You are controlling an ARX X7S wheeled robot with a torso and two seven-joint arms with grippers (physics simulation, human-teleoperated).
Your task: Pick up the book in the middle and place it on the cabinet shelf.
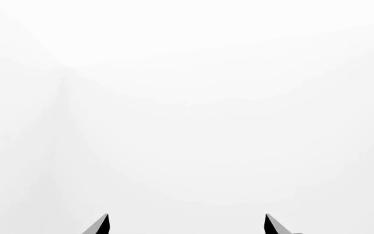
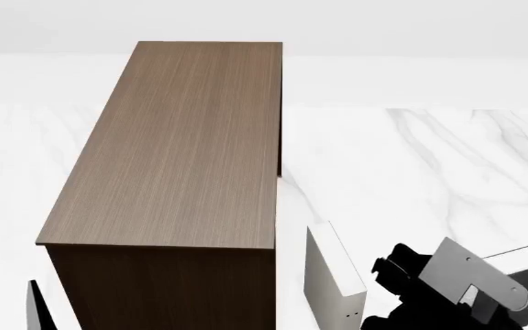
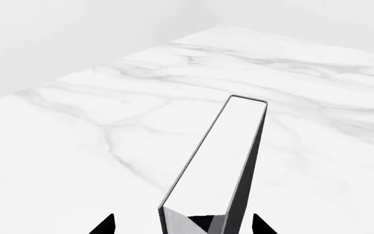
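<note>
The book [image 3: 223, 156] has dark grey covers and white page edges. It runs straight out from between the fingers of my right gripper [image 3: 183, 224], which is shut on its near end, and rests on the marble floor. In the head view the book [image 2: 324, 275] is at the right edge, and my right arm [image 2: 429, 289] is on its left. The cabinet shelf is a tall dark brown block with a bare, lighter top. My left gripper [image 1: 187, 224] is open and faces only blank white.
White marble floor [image 2: 447, 179] spreads to the right of and behind the cabinet. A plain white wall [image 2: 337, 27] closes the back. A dark flat piece [image 2: 33, 306] shows at the bottom left of the head view; I cannot tell what it is.
</note>
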